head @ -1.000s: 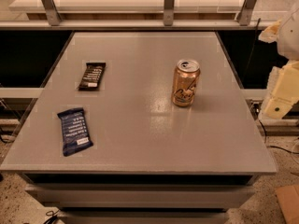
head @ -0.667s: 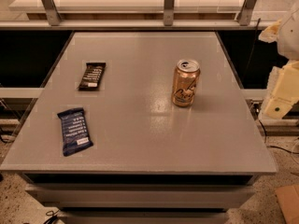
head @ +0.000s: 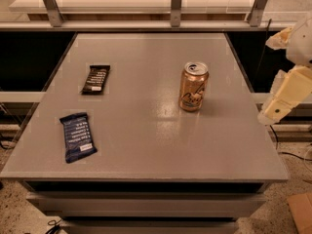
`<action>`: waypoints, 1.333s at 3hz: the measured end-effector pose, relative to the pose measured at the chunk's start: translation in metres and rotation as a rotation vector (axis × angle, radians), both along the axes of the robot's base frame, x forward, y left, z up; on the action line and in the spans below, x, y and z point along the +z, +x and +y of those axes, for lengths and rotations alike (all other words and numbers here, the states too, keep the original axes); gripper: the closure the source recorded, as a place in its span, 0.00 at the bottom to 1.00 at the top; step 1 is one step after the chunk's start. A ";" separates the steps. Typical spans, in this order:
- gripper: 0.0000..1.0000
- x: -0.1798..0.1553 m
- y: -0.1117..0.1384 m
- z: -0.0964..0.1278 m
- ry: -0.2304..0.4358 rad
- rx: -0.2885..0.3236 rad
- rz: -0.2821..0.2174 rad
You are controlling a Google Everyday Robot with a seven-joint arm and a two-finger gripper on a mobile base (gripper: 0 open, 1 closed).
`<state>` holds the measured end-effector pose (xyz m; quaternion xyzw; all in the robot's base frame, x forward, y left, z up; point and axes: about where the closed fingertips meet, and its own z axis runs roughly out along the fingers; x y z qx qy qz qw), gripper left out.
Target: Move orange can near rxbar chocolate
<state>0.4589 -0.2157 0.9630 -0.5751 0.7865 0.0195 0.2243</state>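
The orange can (head: pixel 193 87) stands upright on the grey table (head: pixel 146 145), right of the middle. It is copper-orange with a silver top and a pale script logo. The rxbar chocolate (head: pixel 96 79) lies flat at the left of the table, dark with white text lines. It is well apart from the can. My gripper (head: pixel 275 108) hangs at the right edge of the view, beyond the table's right side, to the right of the can and not touching it.
A larger blue wrapped bar (head: pixel 78 136) lies at the front left of the table. A metal-framed railing (head: pixel 175 6) runs behind the table's far edge. A cardboard piece (head: pixel 301 213) lies on the floor at the lower right.
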 end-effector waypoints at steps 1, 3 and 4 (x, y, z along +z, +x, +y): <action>0.00 -0.029 0.018 0.009 0.093 0.014 -0.005; 0.00 -0.084 0.057 0.027 0.290 -0.017 -0.045; 0.00 -0.084 0.057 0.027 0.290 -0.016 -0.044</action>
